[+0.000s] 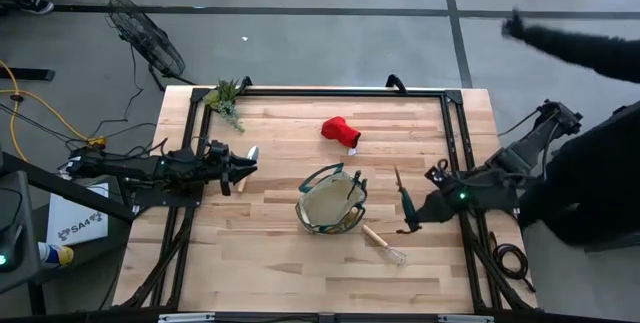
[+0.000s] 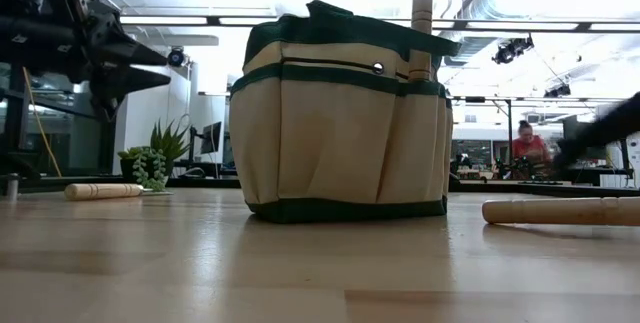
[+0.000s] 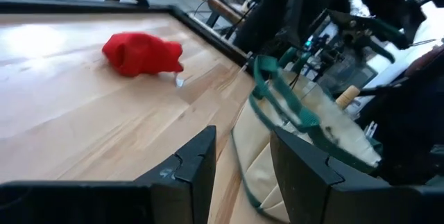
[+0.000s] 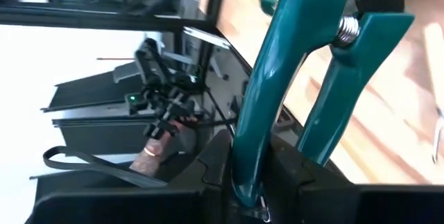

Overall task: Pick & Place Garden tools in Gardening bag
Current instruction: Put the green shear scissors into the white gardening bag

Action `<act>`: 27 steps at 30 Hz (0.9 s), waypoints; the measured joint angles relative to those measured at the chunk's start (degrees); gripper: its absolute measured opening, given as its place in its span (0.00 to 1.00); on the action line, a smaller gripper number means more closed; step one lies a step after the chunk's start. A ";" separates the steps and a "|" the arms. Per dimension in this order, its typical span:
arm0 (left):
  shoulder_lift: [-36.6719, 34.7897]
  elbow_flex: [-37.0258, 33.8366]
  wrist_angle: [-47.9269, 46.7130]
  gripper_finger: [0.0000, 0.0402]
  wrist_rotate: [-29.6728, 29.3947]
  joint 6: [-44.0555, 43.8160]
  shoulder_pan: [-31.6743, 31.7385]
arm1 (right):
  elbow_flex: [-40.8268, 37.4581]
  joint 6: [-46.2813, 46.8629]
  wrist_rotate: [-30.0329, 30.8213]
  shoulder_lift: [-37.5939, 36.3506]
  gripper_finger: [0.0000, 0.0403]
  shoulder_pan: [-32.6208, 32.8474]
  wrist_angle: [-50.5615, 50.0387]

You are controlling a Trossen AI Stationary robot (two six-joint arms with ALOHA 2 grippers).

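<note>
The tan gardening bag [image 1: 331, 201] with green trim stands upright mid-table [image 2: 340, 123]; a wooden handle [image 2: 422, 25] sticks up from it. My right gripper [image 1: 412, 219] is to its right, shut on a green-handled pruner [image 1: 402, 195]. A wooden-handled wire rake [image 1: 385, 246] lies on the table near the bag. The red glove [image 1: 340, 131] lies toward the far edge [image 3: 142, 53]. My left gripper [image 1: 243, 168] hovers open left of the bag [image 3: 239, 175], nothing between its fingers. A trowel [image 1: 250, 153] lies under it, its wooden handle [image 2: 103, 191] on the table. My right gripper pinches the free end of one teal handle [image 4: 247, 172] of the pruner between its two fingers. The other handle [image 4: 329, 123] runs beside it, outside the grip. The pruner reaches out past the fingers toward the far edge, blades [image 1: 397, 177] leading, lifted off the table.
A green plant sprig [image 1: 226, 98] lies at the far left corner. A black frame rail [image 1: 450, 133] runs along the table's edges. A person in dark clothing [image 1: 600, 183] stands beyond the right edge, one sleeve [image 1: 575, 43] stretched out. Bare wood lies near the front edge.
</note>
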 joint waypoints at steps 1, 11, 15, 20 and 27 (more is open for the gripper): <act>0.01 0.00 0.80 0.33 0.02 0.02 0.00 | 0.00 -1.46 -0.35 -0.10 0.11 -0.93 0.68; 0.00 0.04 1.35 0.33 -2.55 0.12 0.00 | 0.00 -9.91 -9.98 -0.14 0.11 -10.51 6.33; 0.02 0.09 3.06 0.33 -2.47 1.55 0.00 | 0.00 -10.51 -12.21 -0.12 0.11 -13.89 7.16; 1.41 0.14 12.73 0.33 0.57 10.34 0.00 | 0.00 -11.00 -13.83 0.00 0.11 -18.49 8.87; 9.54 7.92 17.63 0.33 0.04 26.52 0.00 | 0.03 -10.80 -18.61 1.18 0.11 -25.43 10.64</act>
